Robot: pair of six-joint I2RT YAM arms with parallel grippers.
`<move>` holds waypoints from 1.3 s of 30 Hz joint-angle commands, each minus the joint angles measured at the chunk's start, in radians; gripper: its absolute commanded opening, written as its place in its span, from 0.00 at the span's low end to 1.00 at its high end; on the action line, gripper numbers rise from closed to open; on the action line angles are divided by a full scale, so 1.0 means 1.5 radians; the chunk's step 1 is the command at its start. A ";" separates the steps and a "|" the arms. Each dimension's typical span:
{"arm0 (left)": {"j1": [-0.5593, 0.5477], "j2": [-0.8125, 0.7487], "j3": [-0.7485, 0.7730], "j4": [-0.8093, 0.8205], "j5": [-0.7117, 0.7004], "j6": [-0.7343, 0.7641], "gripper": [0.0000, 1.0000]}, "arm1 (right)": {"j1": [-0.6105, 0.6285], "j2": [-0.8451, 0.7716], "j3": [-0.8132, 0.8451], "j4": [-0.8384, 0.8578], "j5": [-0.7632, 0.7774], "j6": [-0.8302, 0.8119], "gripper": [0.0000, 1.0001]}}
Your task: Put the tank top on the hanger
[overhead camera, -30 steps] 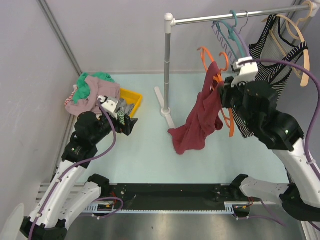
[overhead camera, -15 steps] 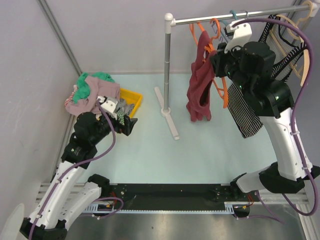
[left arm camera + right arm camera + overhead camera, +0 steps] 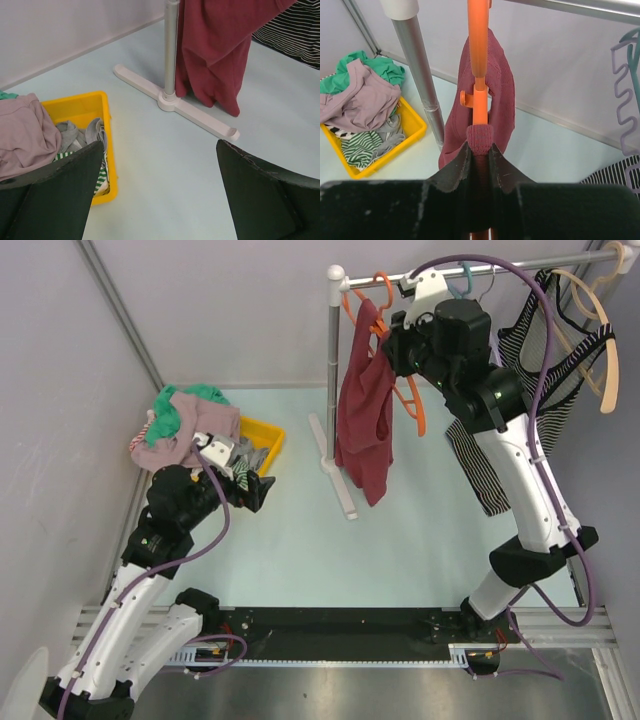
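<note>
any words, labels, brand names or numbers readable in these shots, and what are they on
None: no readable text in any view.
The tank top, hanger, yellow bin, rack pole and striped top show no print or tag.
Any marking on the arms or their bases is too small to read.

R wrist: hanger (image 3: 478, 50) hook cropped; L wrist: tank top (image 3: 215, 45) upper part cropped.
</note>
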 commanded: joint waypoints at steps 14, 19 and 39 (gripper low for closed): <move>0.007 -0.012 0.002 0.014 0.009 -0.011 0.99 | -0.007 0.068 0.117 0.099 -0.040 -0.002 0.00; 0.007 -0.011 0.003 0.015 0.015 -0.012 0.99 | -0.007 0.088 0.118 0.101 -0.054 0.006 0.00; 0.006 -0.005 0.001 0.015 0.022 -0.013 0.99 | 0.004 0.062 0.022 0.107 -0.064 0.023 0.03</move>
